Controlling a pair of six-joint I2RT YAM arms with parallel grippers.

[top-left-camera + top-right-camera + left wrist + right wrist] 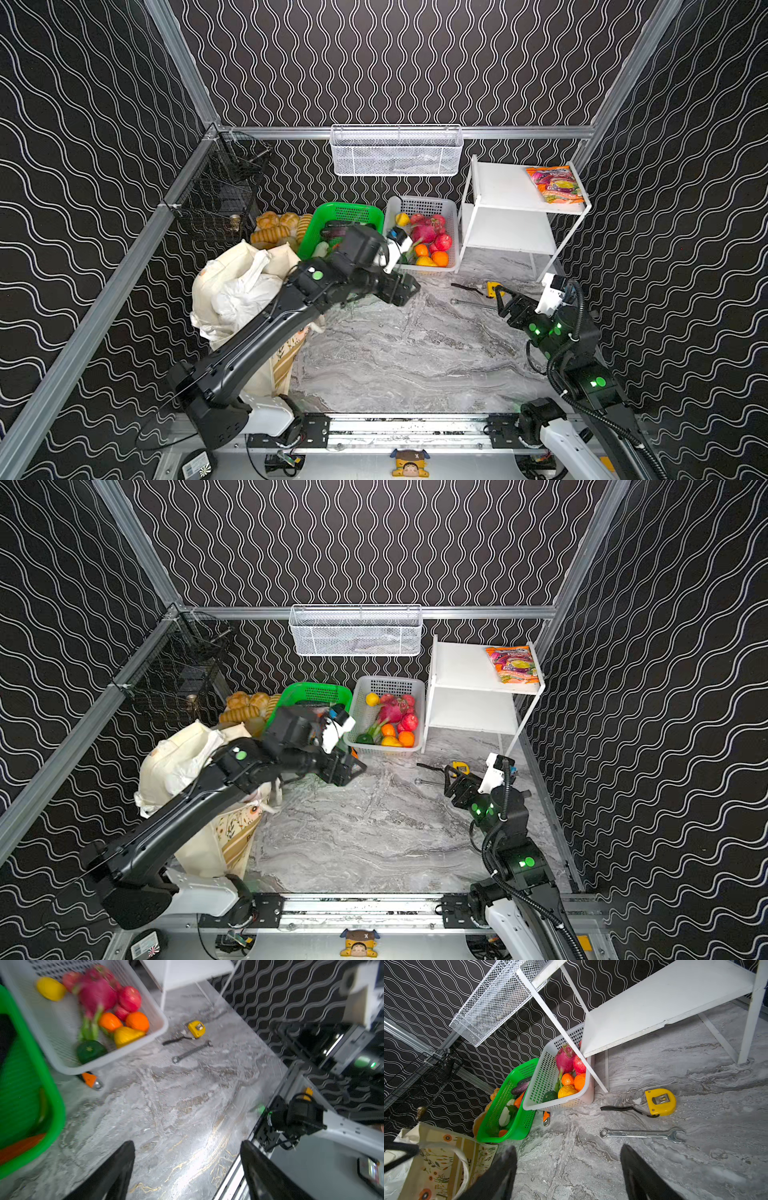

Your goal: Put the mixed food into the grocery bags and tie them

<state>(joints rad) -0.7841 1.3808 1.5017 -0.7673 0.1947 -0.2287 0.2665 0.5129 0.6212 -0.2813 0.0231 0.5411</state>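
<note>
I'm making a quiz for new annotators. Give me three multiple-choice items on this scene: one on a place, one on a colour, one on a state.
1. Where is the snack packet? A on top of the shelf; B on its lower board; C under it.
2. What colour is the tape measure? A yellow; B blue; C red.
3. How is the left gripper? A open, empty; B shut, empty; C shut on a can.
1 A: it lies on the top board in both top views. 2 A: its case is yellow. 3 A: its fingers stand apart, nothing between.
</note>
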